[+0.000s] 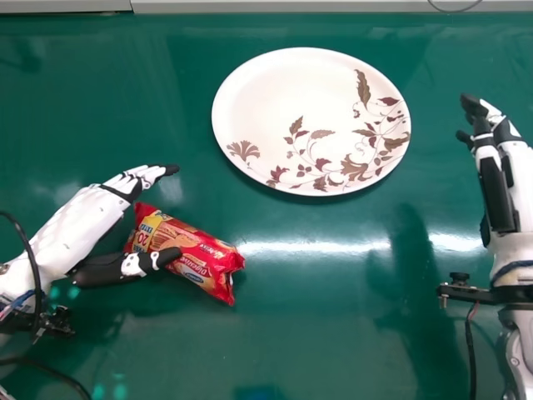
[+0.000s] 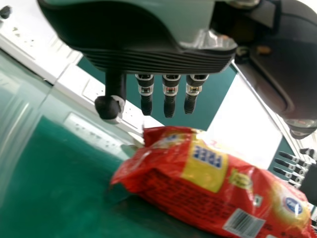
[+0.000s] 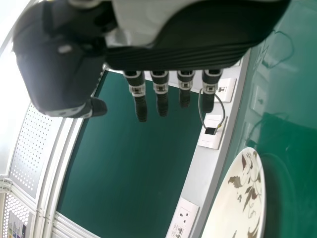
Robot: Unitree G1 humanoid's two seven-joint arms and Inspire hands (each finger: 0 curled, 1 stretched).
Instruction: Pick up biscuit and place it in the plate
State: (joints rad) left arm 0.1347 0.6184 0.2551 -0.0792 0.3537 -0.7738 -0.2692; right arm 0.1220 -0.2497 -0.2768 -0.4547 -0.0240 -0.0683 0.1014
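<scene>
Biscuit packet (image 1: 200, 250): on the table (image 1: 333, 333), nearer than the plate (image 1: 291, 108)
Print: yellow panel (image 2: 205, 166), barcode (image 2: 243, 223), blue oval (image 2: 292, 205)
Long axis: slanting from far left to near right
Left hand (image 1: 129, 185): open, thumb over packet; contact unclear
Right hand (image 1: 498, 179): open, right of plate

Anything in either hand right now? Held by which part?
Nothing held. Left hand is open at the biscuit packet, fingers straight; right hand is open and empty.
</scene>
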